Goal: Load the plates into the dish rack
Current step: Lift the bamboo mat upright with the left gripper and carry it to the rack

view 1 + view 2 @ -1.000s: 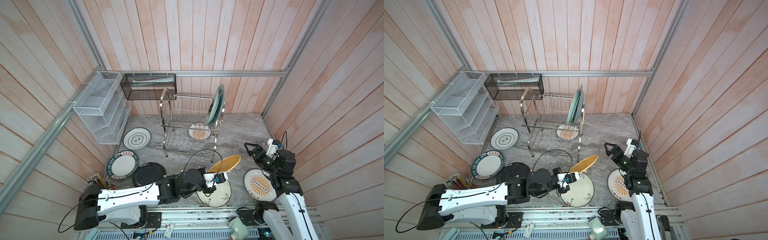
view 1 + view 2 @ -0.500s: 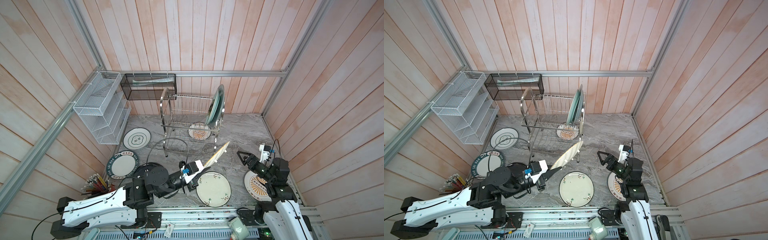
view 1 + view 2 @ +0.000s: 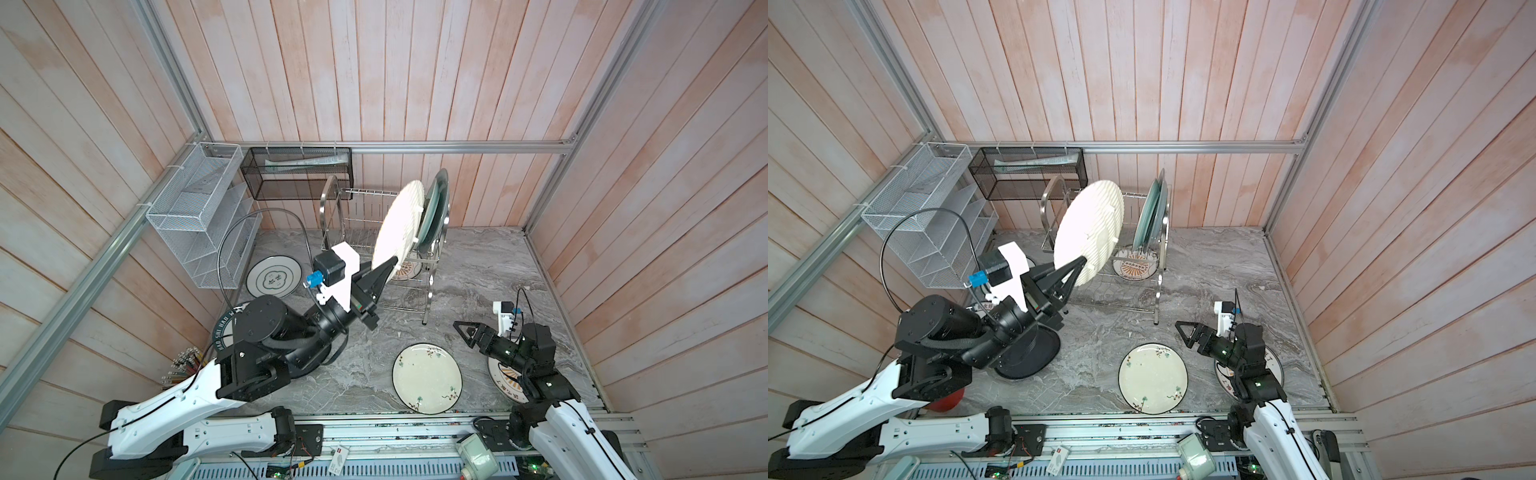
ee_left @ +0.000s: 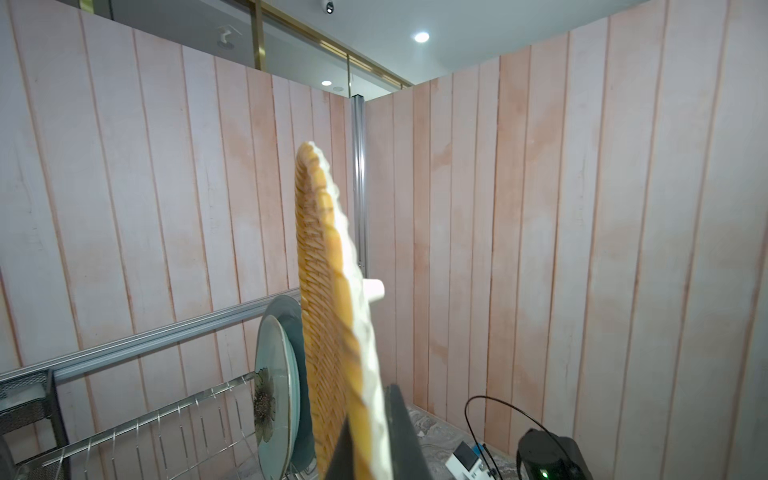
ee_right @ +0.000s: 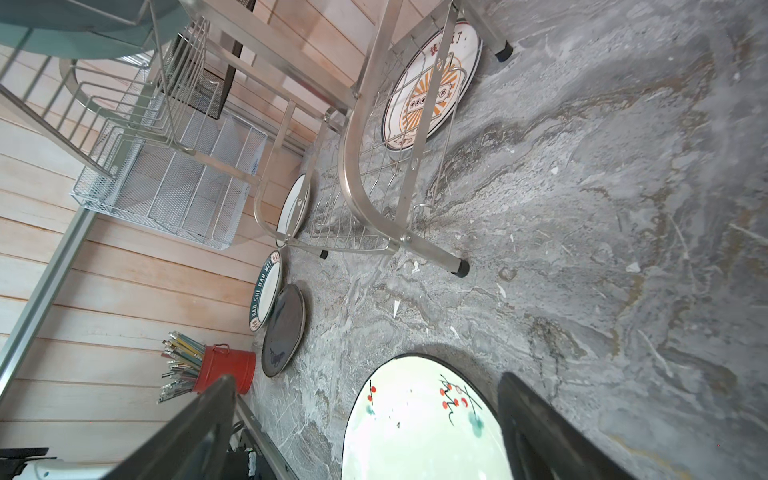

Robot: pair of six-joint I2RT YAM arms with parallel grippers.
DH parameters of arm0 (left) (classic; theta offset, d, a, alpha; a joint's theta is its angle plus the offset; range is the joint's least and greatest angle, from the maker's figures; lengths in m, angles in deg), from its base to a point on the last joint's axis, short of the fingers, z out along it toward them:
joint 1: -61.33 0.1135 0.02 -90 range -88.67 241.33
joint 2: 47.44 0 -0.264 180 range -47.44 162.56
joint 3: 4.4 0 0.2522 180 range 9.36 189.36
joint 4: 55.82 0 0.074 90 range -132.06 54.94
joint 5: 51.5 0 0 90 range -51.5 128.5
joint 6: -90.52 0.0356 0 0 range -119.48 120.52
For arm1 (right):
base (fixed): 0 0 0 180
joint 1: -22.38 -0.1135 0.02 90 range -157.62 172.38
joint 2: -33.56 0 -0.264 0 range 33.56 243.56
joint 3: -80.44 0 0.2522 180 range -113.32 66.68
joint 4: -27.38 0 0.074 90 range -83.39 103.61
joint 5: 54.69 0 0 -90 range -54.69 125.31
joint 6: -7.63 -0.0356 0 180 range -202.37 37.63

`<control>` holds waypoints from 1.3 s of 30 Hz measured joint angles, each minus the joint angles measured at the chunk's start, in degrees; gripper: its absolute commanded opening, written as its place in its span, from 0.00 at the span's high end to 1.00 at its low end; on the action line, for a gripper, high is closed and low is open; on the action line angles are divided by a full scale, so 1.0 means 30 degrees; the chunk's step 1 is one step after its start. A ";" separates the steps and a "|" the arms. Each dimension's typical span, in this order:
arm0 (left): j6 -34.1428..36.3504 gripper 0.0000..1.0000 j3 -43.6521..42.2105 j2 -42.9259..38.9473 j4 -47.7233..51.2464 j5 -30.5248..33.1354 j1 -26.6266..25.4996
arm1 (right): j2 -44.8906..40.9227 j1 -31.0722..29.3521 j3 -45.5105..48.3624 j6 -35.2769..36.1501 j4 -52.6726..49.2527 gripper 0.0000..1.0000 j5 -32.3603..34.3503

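- The left jaws are clenched on the lower rim of the yellow woven plate [image 3: 1090,235]. It stands on edge in the air over the dish rack [image 5: 432,253], with its ribbed white underside facing the top views.
- It hangs near the two bluish-green plates [image 3: 1154,216] already standing at the rack's right end; a gap shows between them in a top view.
- By its look this plate is stiff and fairly light. It is pinched at one point on the rim, so it may swing in the grip; it wants lowering straight between the pegs.
- The right jaws are released and spread wide above the desk [image 3: 478,270], just beside the cream floral plate [image 3: 427,378], holding nothing.
- That plate lies flat and looks glazed, so it is likely heavy, slick and easy to chip. The rim is the place to take it, with one jaw under the lip.
- Not yet loaded: a sunburst plate [image 5: 432,87] under the rack, a green-ringed plate [image 3: 272,276], a lettered plate [image 5: 266,291] and a black plate [image 5: 282,328].
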 measured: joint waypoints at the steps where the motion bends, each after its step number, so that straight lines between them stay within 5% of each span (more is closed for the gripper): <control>1: -0.0313 1.00 0.0495 0.0444 0.0168 -0.0306 0.0699 | 0.0015 -0.0109 0.0000 0.0000 0.0051 0.02 0.0022; 19: -0.4422 1.00 0.4699 0.8211 0.1887 -0.8320 0.9639 | -0.0182 -0.0517 0.0000 0.0219 0.0291 0.02 0.0066; 39: -0.5719 1.00 0.5705 1.1781 0.3140 -1.0273 1.1366 | 0.0758 -0.1960 0.0000 -0.0568 0.1013 0.02 0.0583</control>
